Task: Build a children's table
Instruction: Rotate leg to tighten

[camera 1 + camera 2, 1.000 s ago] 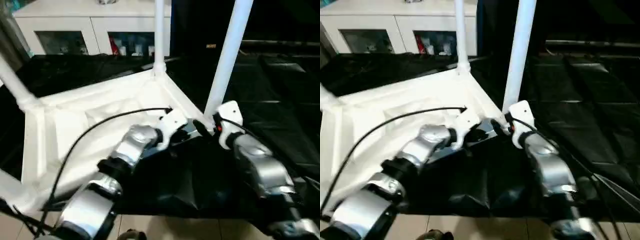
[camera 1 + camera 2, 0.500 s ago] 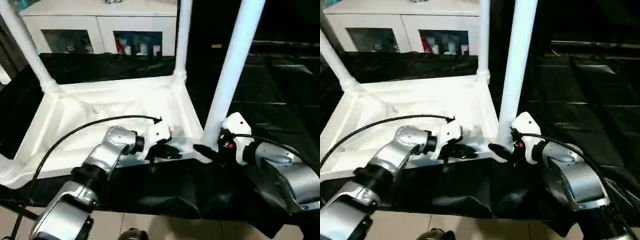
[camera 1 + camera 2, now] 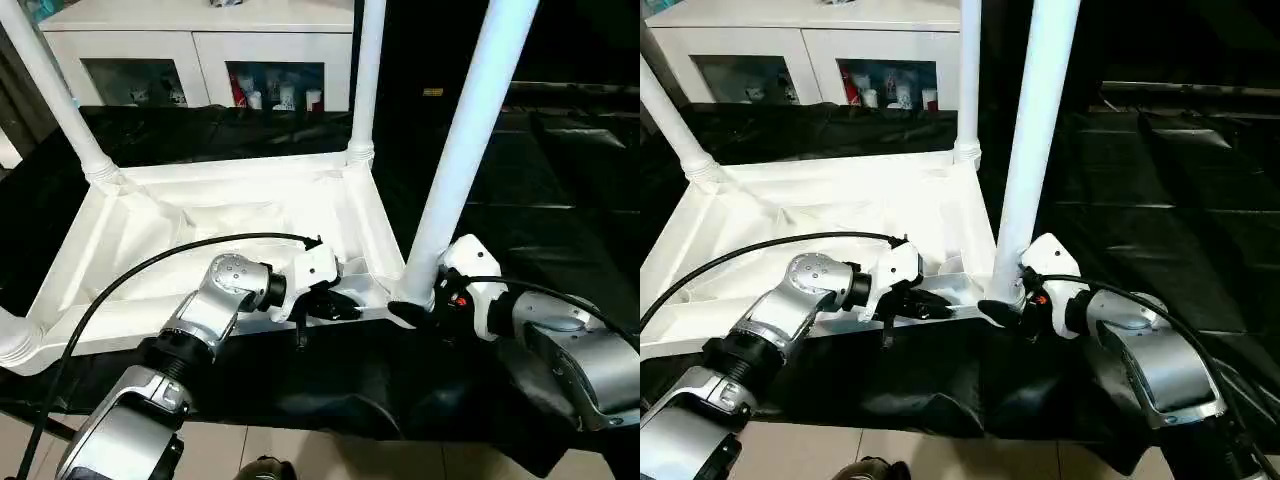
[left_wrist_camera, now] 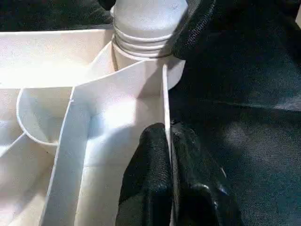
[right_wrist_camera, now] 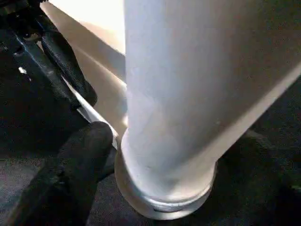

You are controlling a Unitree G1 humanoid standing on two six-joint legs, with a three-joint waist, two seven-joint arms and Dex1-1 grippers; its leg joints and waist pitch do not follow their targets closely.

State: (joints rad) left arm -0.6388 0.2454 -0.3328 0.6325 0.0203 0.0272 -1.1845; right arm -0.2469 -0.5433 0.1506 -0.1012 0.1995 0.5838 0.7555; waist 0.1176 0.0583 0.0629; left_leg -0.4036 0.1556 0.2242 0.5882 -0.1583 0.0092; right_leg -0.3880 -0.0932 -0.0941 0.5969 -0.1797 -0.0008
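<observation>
The white children's table lies upside down on black cloth, its ribbed underside (image 3: 200,225) facing up. Legs rise from its corner sockets: the near right leg (image 3: 465,150), a far right leg (image 3: 367,70) and a far left leg (image 3: 50,85). My left gripper (image 3: 335,305) is shut on the table's thin near rim (image 4: 165,108), one finger on each side of it. My right gripper (image 3: 405,312) sits at the foot of the near right leg (image 5: 188,94). One black finger (image 5: 80,160) presses against the socket; the leg hides the other.
A white cabinet (image 3: 150,40) with glass-fronted shelves stands behind the table. Black cloth (image 3: 560,180) covers the surface to the right and in front. A black cable (image 3: 150,265) loops over my left forearm. Pale floor (image 3: 250,445) shows below the cloth's near edge.
The table has turned from a diagonal to lie square in front of me, bringing the far left leg into view. Both grippers stayed on its near right corner.
</observation>
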